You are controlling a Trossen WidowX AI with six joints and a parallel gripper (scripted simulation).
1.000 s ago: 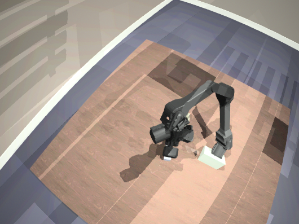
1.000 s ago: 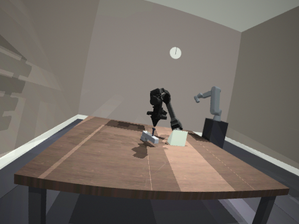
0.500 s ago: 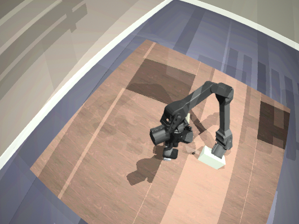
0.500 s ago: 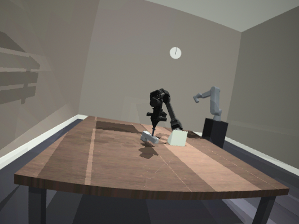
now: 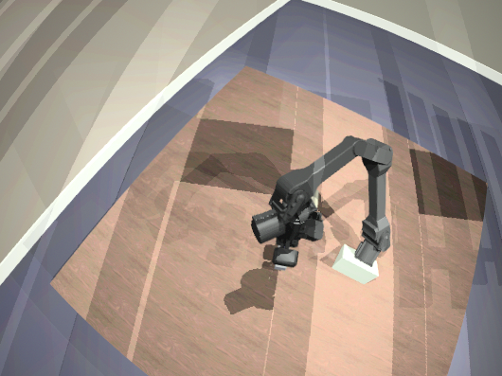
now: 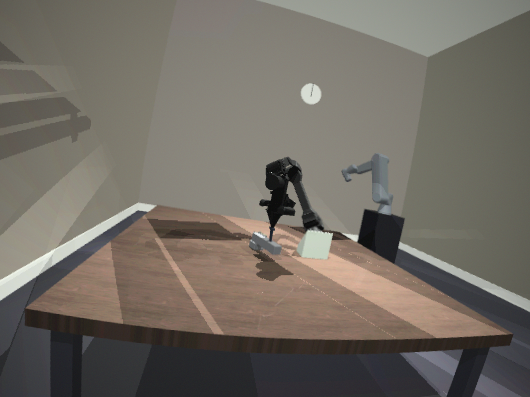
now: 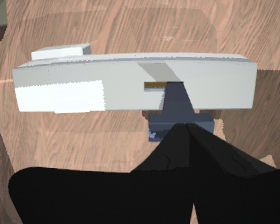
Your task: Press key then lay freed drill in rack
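A long pale grey block (image 7: 220, 82) (image 6: 268, 246) lies on the table; its end shows in the top view (image 5: 280, 267). In the wrist view, a dark blue-grey T-shaped piece (image 7: 176, 100), which looks like the key, stands at the block's slot, its wide top bar towards my fingers. A yellow-brown strip (image 7: 154, 84) shows in the slot; I cannot tell whether it is part of the drill. My gripper (image 7: 184, 132) (image 6: 272, 226) is shut and empty, pointing down with its fingertips over the top bar. Contact is hard to tell. The drill is not clearly seen.
A small cream piece (image 5: 315, 199), possibly the rack, is mostly hidden behind the arm. The arm's base stands on a pale green-white box (image 5: 355, 267) (image 6: 316, 245) beside the block. A second grey arm (image 6: 380, 178) stands on a dark pedestal beyond the table.
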